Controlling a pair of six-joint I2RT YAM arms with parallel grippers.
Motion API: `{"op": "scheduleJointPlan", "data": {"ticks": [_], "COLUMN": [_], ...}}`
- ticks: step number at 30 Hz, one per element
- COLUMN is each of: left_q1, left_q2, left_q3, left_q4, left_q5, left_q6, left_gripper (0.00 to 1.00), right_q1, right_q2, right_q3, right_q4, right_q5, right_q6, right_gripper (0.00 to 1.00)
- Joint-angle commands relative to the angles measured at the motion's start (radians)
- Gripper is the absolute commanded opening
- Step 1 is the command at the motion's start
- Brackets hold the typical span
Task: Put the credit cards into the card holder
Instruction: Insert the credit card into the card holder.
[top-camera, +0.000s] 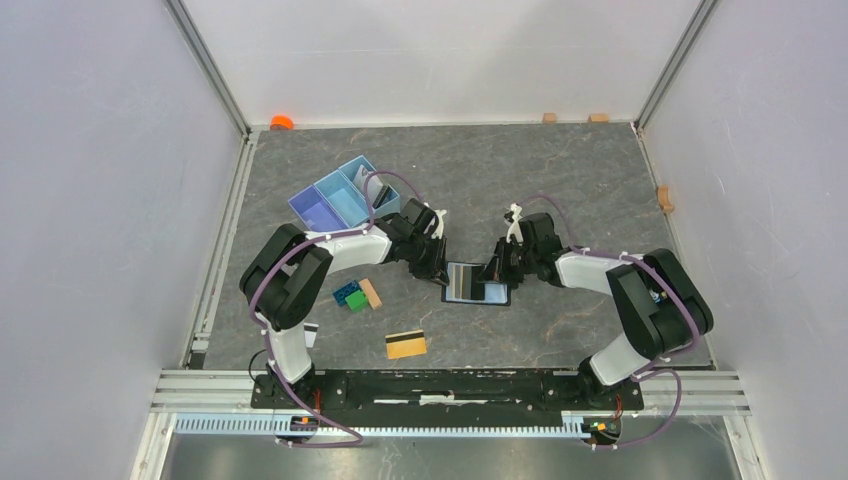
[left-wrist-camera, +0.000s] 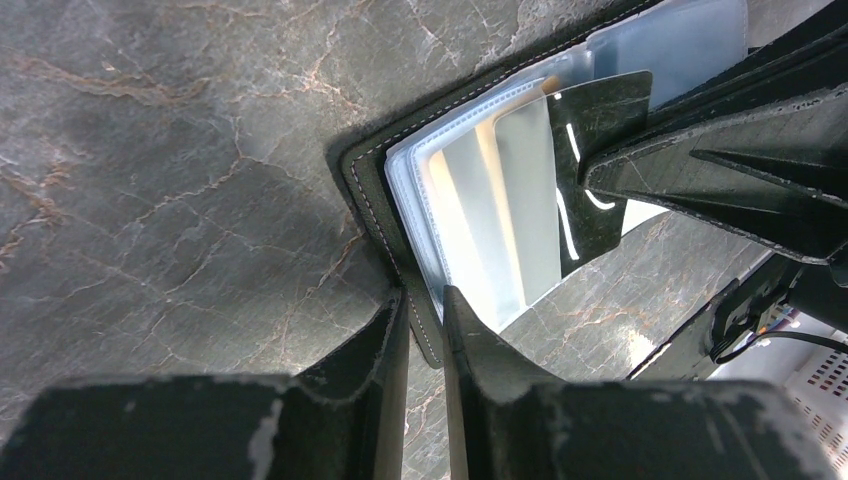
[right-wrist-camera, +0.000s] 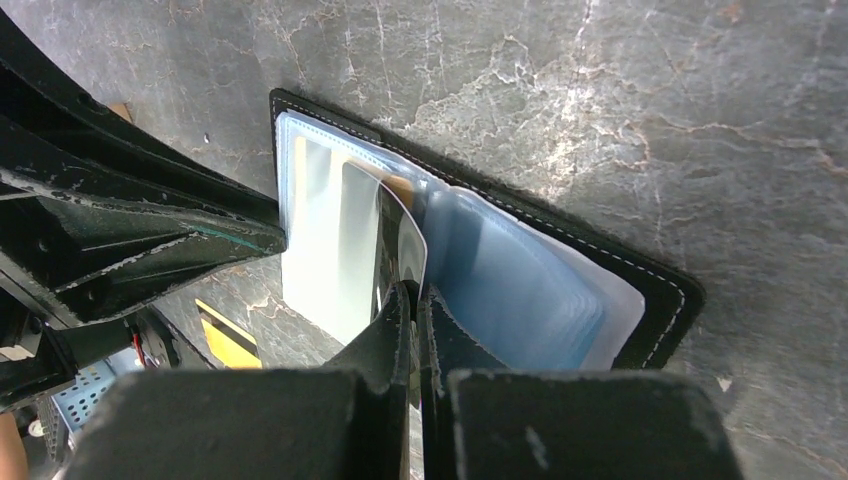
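Black folding card holder (top-camera: 477, 283) lies open flat in the middle of the grey marbled table (top-camera: 560, 180), clear plastic sleeves up, w/ a gold-cornered card (right-wrist-camera: 400, 187) showing inside one sleeve; its long axis runs roughly left-right btwn the two arms; left pincer (left-wrist-camera: 425, 300) is narrowed onto the holder's stitched cover edge; right pincer (right-wrist-camera: 412, 295) is nipped tight on a glossy black plastic card (left-wrist-camera: 600, 150), which stands tilted over the sleeves, a clear sleeve flap curled against it; light blue three-compartment plastic tray (top-camera: 330, 190) sits far-left, contents unclear; green and blue toy bricks (top-camera: 350, 296) and tan wooden block (top-camera: 371, 293) lie left of the holder by the left arm; gold card w/ a dark stripe (top-camera: 406, 344) lies flat nr the front edge, apart from the holder; holder is well in from every table edge.
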Motion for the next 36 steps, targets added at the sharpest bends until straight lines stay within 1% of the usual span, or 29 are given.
{"op": "scheduleJointPlan", "data": {"ticks": [1, 4, 7, 12, 18, 21, 27, 30, 31, 34, 36], "left_q1": [-0.024, -0.025, -0.024, -0.024, -0.023, -0.023, -0.023, -0.023, -0.024, -0.024, -0.024], "left_q2": [0.015, 0.015, 0.011, 0.002, -0.019, -0.034, -0.066, -0.074, -0.072, -0.056, -0.039], "left_q3": [0.022, 0.022, 0.019, 0.023, 0.025, 0.027, 0.025, 0.017, 0.016, 0.009, 0.004], "left_q4": [0.048, 0.05, 0.043, 0.026, 0.023, 0.021, 0.043, 0.075, 0.084, 0.106, 0.121], "left_q5": [0.054, 0.055, 0.039, 0.017, 0.012, 0.014, 0.053, 0.09, 0.101, 0.119, 0.13], "left_q6": [0.016, 0.014, 0.016, 0.024, 0.025, 0.026, 0.013, -0.012, -0.018, -0.038, -0.05], "left_gripper": [0.24, 0.24, 0.24, 0.23, 0.24, 0.26, 0.37, 0.42, 0.45, 0.5, 0.5], "right_q1": [0.04, 0.048, 0.048, 0.049, 0.048, 0.048, 0.048, 0.048, 0.048, 0.048, 0.048], "right_q2": [0.065, 0.071, 0.053, -0.008, -0.087, -0.127, -0.196, -0.237, -0.247, -0.251, -0.244], "right_q3": [-0.019, -0.012, 0.004, 0.058, 0.09, 0.099, 0.102, 0.097, 0.092, 0.072, 0.049], "right_q4": [-0.099, -0.084, -0.109, -0.208, -0.282, -0.3, -0.319, -0.327, -0.329, -0.32, -0.299], "right_q5": [0.077, 0.063, 0.079, 0.152, 0.178, 0.169, 0.174, 0.208, 0.216, 0.199, 0.181], "right_q6": [-0.025, -0.021, -0.035, -0.09, -0.135, -0.15, -0.17, -0.183, -0.184, -0.181, -0.168], "right_gripper": [0.0, 0.0, 0.06, 0.19, 0.35, 0.43, 0.52, 0.57, 0.58, 0.49, 0.48]}}
